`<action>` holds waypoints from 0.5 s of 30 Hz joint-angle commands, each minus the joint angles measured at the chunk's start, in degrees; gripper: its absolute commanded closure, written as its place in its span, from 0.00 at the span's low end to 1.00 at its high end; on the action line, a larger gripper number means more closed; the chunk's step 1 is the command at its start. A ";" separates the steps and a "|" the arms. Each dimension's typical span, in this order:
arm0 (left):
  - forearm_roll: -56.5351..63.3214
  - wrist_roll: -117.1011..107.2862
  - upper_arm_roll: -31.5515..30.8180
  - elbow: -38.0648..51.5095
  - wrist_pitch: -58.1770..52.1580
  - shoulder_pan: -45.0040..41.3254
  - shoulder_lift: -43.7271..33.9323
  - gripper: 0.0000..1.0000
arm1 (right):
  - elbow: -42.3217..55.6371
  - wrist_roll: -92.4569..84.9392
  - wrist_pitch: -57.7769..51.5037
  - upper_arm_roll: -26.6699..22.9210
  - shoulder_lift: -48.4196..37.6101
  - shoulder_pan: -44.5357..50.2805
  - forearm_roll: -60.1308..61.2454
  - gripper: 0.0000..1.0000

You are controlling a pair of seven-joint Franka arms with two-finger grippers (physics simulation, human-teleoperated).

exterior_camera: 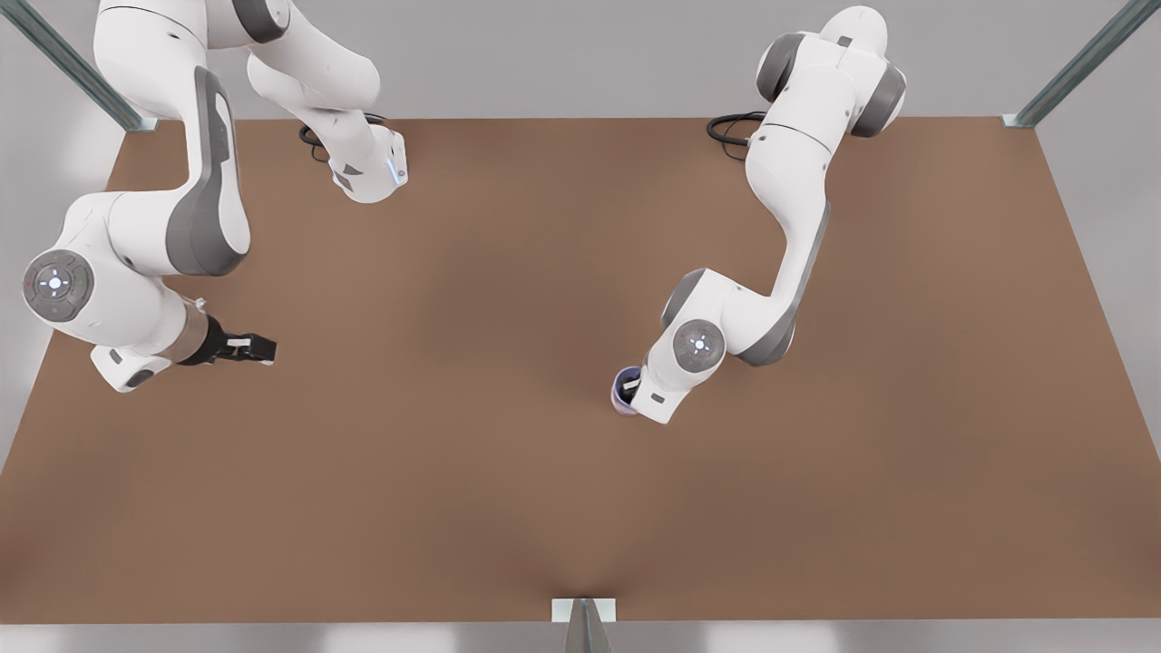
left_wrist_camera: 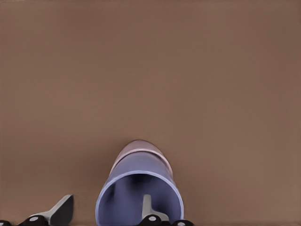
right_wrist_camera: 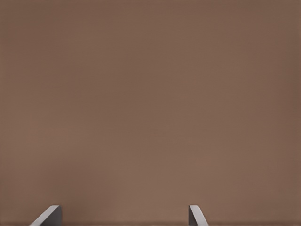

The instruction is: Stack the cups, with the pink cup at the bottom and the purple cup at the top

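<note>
Left pincer [left_wrist_camera: 101,214] straddles purple cup [left_wrist_camera: 139,188] wall, slack, nested in pink cup [left_wrist_camera: 141,147]; lifting crooked could topple stack. Right pincer [right_wrist_camera: 124,216] wide, waits.

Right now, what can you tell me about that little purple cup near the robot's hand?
The purple cup is a small, plain, tapered cup without a handle, lavender-blue and smooth like plastic. It sits nested in the pink cup, whose pale rim shows as a band around it. Its mouth is open and empty. The left gripper straddles its wall, with one finger inside and the other outside, apart from it. In the front view it stands on the brown table, partly hidden by the arm on the front view's right.
</note>
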 commanded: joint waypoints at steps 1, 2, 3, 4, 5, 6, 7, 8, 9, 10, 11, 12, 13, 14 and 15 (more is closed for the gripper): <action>1.47 -1.12 -0.02 0.04 -0.64 0.01 -0.08 0.01 | 0.03 -0.23 -0.03 0.02 -0.01 0.00 0.04 0.00; 1.47 -1.12 -0.02 0.04 -0.64 0.01 -0.08 0.01 | 0.03 -0.23 -0.03 0.02 -0.01 0.00 0.04 0.00; 1.64 -1.04 -0.02 0.04 -0.91 0.01 -0.25 0.01 | 0.03 -0.23 -0.03 0.02 -0.01 0.00 0.04 0.00; 1.64 -0.25 -0.02 0.04 -1.52 0.10 -0.69 0.01 | 0.03 -0.32 -0.03 0.02 -0.01 0.00 0.04 0.00; 1.73 -0.24 -0.02 0.04 -1.70 0.27 -1.30 0.01 | 0.03 -0.23 -0.03 0.02 -0.01 0.00 0.04 0.00; 1.73 -0.24 0.24 -0.22 -2.75 0.36 -2.53 0.01 | 0.03 -0.32 -0.03 0.02 0.08 -0.09 0.12 0.00; 1.73 0.02 0.59 0.04 -5.38 0.36 -3.77 0.01 | 0.03 -0.32 -0.03 0.02 0.08 -0.17 0.39 0.00; 1.73 0.20 0.94 0.57 -7.67 0.45 -4.73 0.01 | 0.03 -0.32 -0.03 0.02 0.08 -0.17 0.39 0.00; 1.64 1.51 3.05 4.07 -14.17 1.59 -4.91 0.01 | 0.03 -0.32 -0.03 0.02 0.08 -0.17 0.39 0.00; 1.64 7.21 4.98 6.80 -18.30 3.35 -5.26 0.01 | 0.03 -0.32 -0.03 0.02 0.08 -0.17 0.39 0.00; 1.91 16.08 8.05 8.39 -21.20 4.14 -5.79 0.01 | 0.03 -0.32 -0.03 0.02 0.08 -0.17 0.39 0.00; 2.26 35.06 15.08 10.67 -26.83 4.14 -6.40 0.01 | 0.03 -0.32 -0.03 0.02 0.08 -0.17 0.39 0.00; 4.45 42.46 16.41 10.94 -28.24 5.54 -8.25 0.00 | 0.03 -0.32 -0.03 0.02 0.08 -0.17 0.39 0.00; 6.21 45.72 13.96 4.89 -26.93 8.35 -13.25 0.00 | 0.03 -0.40 -0.03 0.02 0.08 -0.17 0.39 0.00; 11.12 51.25 6.93 0.92 -24.99 14.07 -16.68 0.00 | 0.03 -0.93 -0.03 0.02 0.08 -0.17 0.39 0.00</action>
